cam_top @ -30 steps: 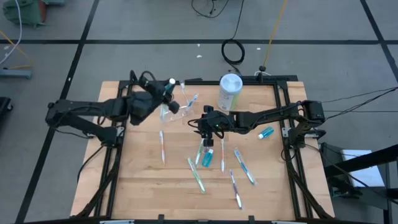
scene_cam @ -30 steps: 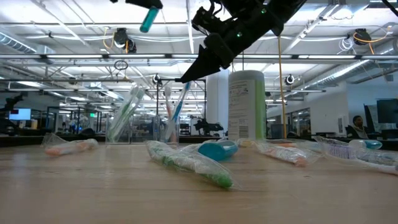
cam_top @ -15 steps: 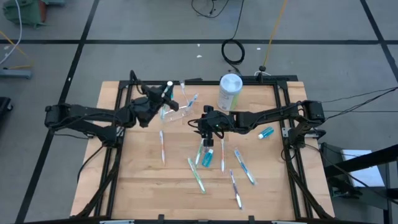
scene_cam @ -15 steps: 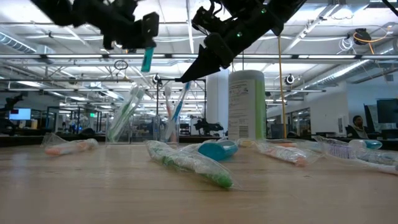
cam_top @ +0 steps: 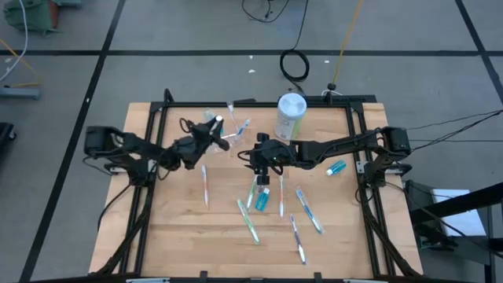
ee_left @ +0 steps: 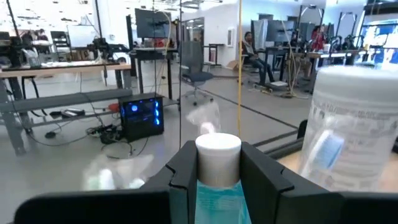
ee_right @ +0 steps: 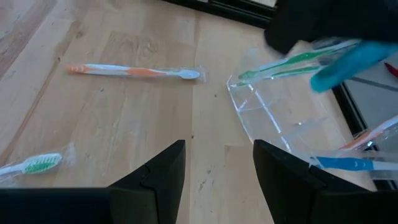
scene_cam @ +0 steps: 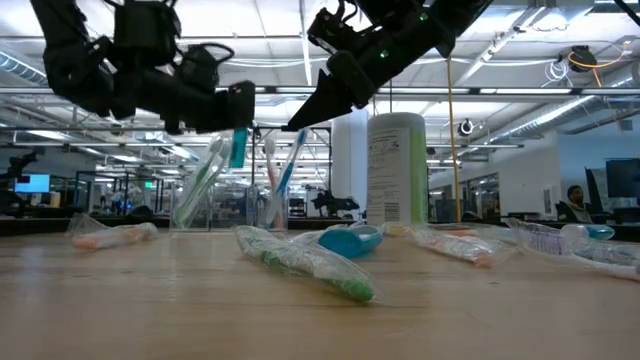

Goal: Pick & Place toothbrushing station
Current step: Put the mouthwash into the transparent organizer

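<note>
The table point(cam_top: 181, 228) is carrying a tall canister point(cam_top: 290, 116) at the back and loose brushes point(cam_top: 248, 221) scattered mid-table. The clear cup point(cam_top: 222, 140) is sitting left of the canister with a few brushes in it. The left gripper point(cam_top: 214, 128) is hovering right over the cup, clamped on a teal tube point(ee_left: 216, 185). The right gripper point(cam_top: 258, 161), fingers apart, is hanging just beside the cup, holding nothing.

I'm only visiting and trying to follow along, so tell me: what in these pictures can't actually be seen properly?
- Left end effector, left wrist view: the teal tube it grips is cut off by the picture's edge.
- Clear holder, right wrist view: its far side is hidden behind a dark arm.
- Canister, left wrist view: its label is too blurred to read.
- Right end effector, right wrist view: open, nothing between its fingers.
</note>
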Controlling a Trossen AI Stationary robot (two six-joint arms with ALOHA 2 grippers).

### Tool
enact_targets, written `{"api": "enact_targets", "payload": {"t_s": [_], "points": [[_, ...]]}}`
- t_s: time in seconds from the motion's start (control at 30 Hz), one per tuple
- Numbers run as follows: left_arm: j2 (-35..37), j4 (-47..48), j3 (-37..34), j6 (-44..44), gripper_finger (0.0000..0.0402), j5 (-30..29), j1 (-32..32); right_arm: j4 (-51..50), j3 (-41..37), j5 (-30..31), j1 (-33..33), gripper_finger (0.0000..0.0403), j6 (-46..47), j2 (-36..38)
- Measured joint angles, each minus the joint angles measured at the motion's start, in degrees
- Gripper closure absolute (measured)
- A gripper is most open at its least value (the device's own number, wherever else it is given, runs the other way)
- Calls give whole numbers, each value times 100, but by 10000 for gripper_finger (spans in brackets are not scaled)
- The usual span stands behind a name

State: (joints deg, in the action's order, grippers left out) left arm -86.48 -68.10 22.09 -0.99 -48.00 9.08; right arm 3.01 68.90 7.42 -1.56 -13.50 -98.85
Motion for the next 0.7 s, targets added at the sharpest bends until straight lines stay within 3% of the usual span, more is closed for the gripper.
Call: {"api": "enact_targets", "payload": {"t_s": [0.3,0.7], "points": [[-1014,-274,18,608,317,-353,-12,4,0,-2,0,222,-91,0],[-1527,-243,105,914,305,-344,45,18,0,-9,0,222,-91,0]]}}
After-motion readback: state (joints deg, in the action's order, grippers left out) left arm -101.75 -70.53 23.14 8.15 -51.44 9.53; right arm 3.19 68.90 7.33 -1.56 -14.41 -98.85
